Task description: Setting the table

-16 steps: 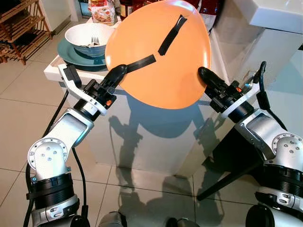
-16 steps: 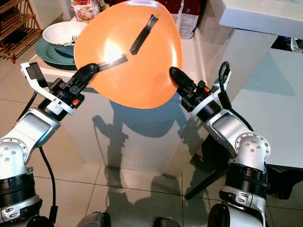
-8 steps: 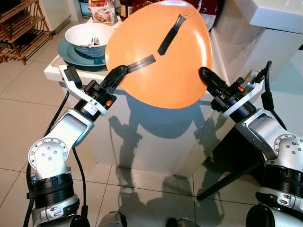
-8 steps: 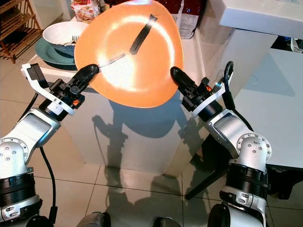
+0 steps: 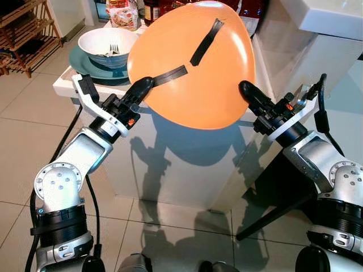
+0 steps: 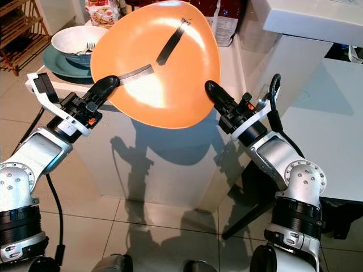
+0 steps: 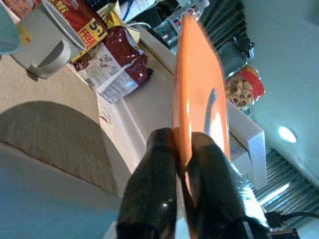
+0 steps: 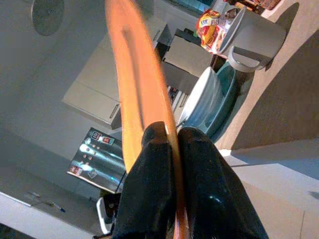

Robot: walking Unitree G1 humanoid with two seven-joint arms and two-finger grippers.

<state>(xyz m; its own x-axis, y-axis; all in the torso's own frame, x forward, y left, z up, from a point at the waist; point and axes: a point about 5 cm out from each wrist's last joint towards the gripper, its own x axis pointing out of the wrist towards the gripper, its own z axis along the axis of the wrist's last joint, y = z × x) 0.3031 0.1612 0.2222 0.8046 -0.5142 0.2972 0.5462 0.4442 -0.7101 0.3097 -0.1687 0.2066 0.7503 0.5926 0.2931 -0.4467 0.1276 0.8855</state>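
We hold the orange plate [image 5: 193, 68] up in the air between both arms, tilted steeply with its upper face toward our head camera, above the near edge of the white bench [image 5: 170, 153]. Our left gripper [image 5: 139, 89] has its jaws closed on the plate's left rim, and our right gripper [image 5: 248, 93] has its jaws closed on the right rim; each wrist view shows the thin rim pinched between two black fingers [image 7: 154, 189]. Two strips of black tape [image 5: 205, 34] are on the plate's upper face. Farther back on the bench, a white bowl [image 5: 105, 42] with a fork [image 5: 113, 49] in it sits on a teal plate [image 5: 85, 65], with snack packets [image 7: 112, 69] and a grey mug [image 7: 42, 47] beyond
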